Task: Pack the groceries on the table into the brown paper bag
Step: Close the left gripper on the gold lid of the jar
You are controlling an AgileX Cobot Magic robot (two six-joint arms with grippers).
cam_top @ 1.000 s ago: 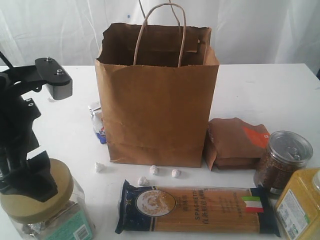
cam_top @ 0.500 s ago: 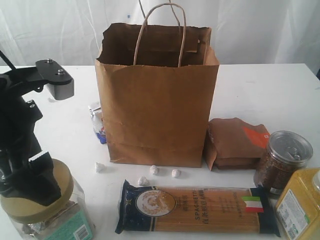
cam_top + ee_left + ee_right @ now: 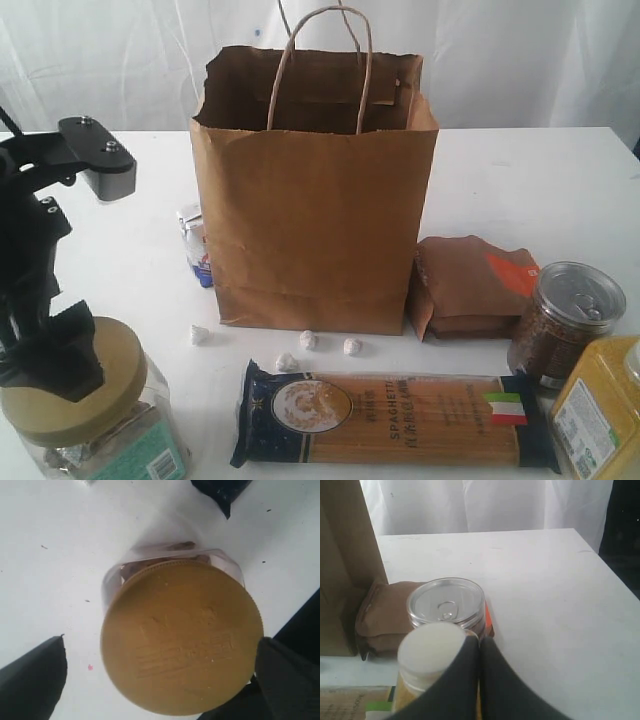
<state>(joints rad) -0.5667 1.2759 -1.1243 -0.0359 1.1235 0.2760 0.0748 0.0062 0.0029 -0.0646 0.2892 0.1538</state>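
The tan-lidded clear jar point(image 3: 115, 425) stands at the table's front left. My left gripper point(image 3: 160, 685) is open, one finger on each side of the tan lid point(image 3: 180, 630); in the exterior view the left gripper point(image 3: 50, 362) overlaps the lid. The brown paper bag point(image 3: 315, 210) stands open in the middle. The spaghetti pack point(image 3: 400, 405) lies in front of it. To its right are the brown pouch point(image 3: 475, 285), the silver-lidded jar point(image 3: 565, 320) and the bottle of yellow grains point(image 3: 600, 410). My right gripper point(image 3: 480, 647) is shut and empty, just above the white-capped bottle point(image 3: 427, 652).
Small white pebble-like bits point(image 3: 308, 341) lie between the bag and the spaghetti pack. A small white, blue and red packet point(image 3: 195, 245) stands against the bag's left side. The white table point(image 3: 520, 180) runs back to a white curtain.
My left arm has shifted slightly to the left over the tan-lidded jar. The jar and the other groceries have not moved.
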